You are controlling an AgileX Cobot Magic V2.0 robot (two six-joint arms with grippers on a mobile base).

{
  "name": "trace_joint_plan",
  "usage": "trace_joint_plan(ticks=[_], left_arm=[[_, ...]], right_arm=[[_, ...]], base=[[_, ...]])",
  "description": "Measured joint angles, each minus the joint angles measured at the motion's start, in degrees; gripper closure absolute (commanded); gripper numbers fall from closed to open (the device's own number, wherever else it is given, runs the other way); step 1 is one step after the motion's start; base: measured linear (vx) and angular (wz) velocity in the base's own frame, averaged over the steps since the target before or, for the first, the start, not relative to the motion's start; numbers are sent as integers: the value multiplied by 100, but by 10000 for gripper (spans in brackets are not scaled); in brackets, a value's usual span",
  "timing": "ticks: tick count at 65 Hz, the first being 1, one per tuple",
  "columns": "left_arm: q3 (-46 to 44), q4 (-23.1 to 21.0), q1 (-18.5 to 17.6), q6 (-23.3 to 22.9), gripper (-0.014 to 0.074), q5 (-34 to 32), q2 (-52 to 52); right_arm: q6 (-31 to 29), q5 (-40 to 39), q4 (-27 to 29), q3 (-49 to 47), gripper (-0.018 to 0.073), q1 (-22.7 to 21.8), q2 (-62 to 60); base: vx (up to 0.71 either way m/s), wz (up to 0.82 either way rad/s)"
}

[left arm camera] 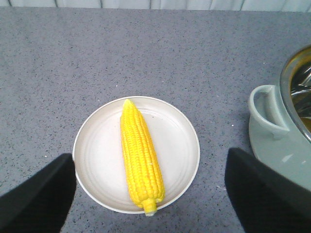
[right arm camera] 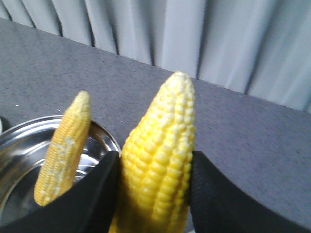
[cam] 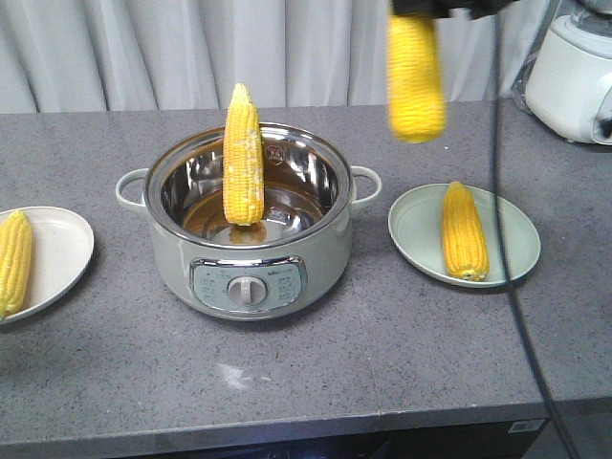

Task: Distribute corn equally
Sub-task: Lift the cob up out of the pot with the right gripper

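overhead, right pincer (right arm camera: 155,167) grips a corn cob (right arm camera: 163,131); left pincer (left arm camera: 151,189) gapes empty; writing on pot (cam: 320,253) unreadable.

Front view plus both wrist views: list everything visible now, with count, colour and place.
Grey speckled countertop: one, under everything.
Pale green electric pot with steel bowl: one, centre.
Round white plate: one, left of pot.
Round pale green plate: one, right of pot.
Husked corn cobs: four, bright yellow; left cob lying on white plate, upright cob standing in pot, right cob lying on green plate, held cob in the air, up right of pot.
White appliance: one, back right corner.
Black cable: one, hanging across right plate.
Pale pleated curtain: one, behind counter.
Left end effector: one, black, open, over left cob.
Right end effector: one, black, shut on held cob.
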Motion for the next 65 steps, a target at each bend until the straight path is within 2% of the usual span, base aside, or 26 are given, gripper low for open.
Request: trace_joint_plan(ticks=[13, 25, 36, 52, 58, 65], left_arm=[[0, -5, 0, 0, 8, 0, 0], [0, -150, 0, 0, 8, 0, 0], [0, -258, 0, 0, 8, 0, 0], [0, -331, 0, 99, 8, 158, 0], [0, -542, 0, 278, 8, 162, 0], [0, -991, 0, 630, 8, 157, 0]], right_arm=[[18, 679, 0, 0, 408, -975, -509], [-72, 1152, 0, 0, 406, -1538, -889], [-158, 1477, 0, 0, 405, -1743, -1145], [-158, 1521, -5, -6, 405, -1792, -1280], [-158, 1521, -5, -6, 405, -1792, -1280], [-158, 1521, -5, -6, 405, -1792, -1280]], base=[[0, 0], [0, 0], [0, 0], [0, 0], [0, 0], [0, 0]])
